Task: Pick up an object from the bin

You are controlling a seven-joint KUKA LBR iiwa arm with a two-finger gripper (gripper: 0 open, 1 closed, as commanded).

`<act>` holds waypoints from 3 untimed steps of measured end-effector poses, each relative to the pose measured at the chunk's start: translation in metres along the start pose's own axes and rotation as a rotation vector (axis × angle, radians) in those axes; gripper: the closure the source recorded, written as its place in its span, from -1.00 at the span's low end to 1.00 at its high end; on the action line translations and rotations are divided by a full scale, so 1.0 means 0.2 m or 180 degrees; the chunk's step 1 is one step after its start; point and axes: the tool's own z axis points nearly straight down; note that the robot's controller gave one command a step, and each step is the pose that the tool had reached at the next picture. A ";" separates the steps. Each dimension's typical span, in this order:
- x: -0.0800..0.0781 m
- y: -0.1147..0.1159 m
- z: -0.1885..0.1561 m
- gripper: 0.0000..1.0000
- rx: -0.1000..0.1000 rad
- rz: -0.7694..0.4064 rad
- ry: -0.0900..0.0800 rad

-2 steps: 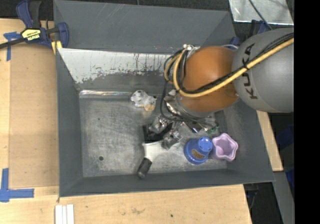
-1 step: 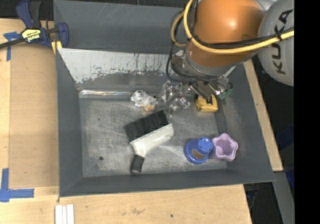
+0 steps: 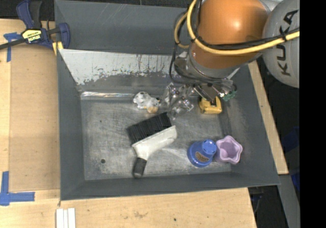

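Gripper [image 3: 181, 98] hangs by the far wall of the grey metal bin [image 3: 127, 23], between a crumpled white-yellow lump [image 3: 145, 101] and a yellow block [image 3: 210, 105]; clenched or released, I can't tell. Nothing lifted yet.

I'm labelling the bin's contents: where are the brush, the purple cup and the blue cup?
brush [image 3: 154, 142]: camera view, on its white handle.
purple cup [image 3: 228, 149]: camera view, on its hollow middle.
blue cup [image 3: 202, 153]: camera view, on its middle.

A glossy orange dome cover [image 3: 232, 21], ringed by yellow cable [image 3: 189, 16], sits above a dark metal hand [image 3: 179, 100] at seven o'clock, with a silver-grey arm [image 3: 285, 38] lettered KUKA at three o'clock.
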 end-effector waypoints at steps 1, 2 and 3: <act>-0.03 0.03 0.32 -1.00 -0.0006 -0.0124 0.0006; -0.03 0.02 0.32 -1.00 -0.0002 -0.0121 0.0000; -0.03 0.00 0.48 -1.00 0.0013 -0.0324 -0.0018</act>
